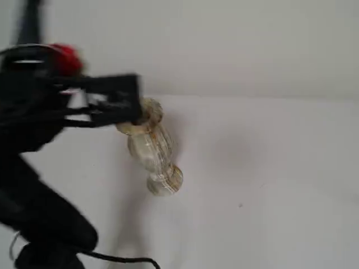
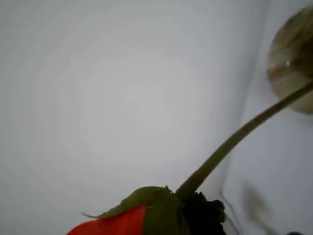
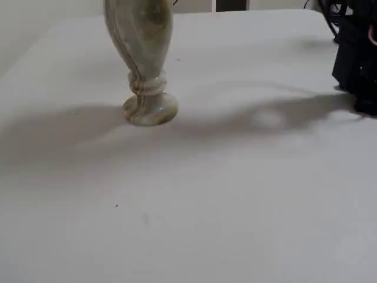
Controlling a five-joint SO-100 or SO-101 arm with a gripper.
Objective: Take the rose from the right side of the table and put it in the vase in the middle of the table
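Note:
The rose's red bloom (image 1: 67,59) shows above my black gripper (image 1: 133,107) at the left of a fixed view. The gripper reaches across to the flared rim of the cream marble vase (image 1: 152,147) and seems shut on the stem, which is hidden there. In the wrist view the bloom (image 2: 115,226) is at the bottom edge. Its grey-green stem (image 2: 230,144) runs up right to the vase's mouth (image 2: 288,58). Another fixed view shows only the vase's body and foot (image 3: 146,65) standing on the white table (image 3: 235,206).
The arm's black body fills the left of a fixed view, with a black cable (image 1: 123,259) trailing on the table in front of it. The arm's black base (image 3: 356,59) stands at the right edge of another fixed view.

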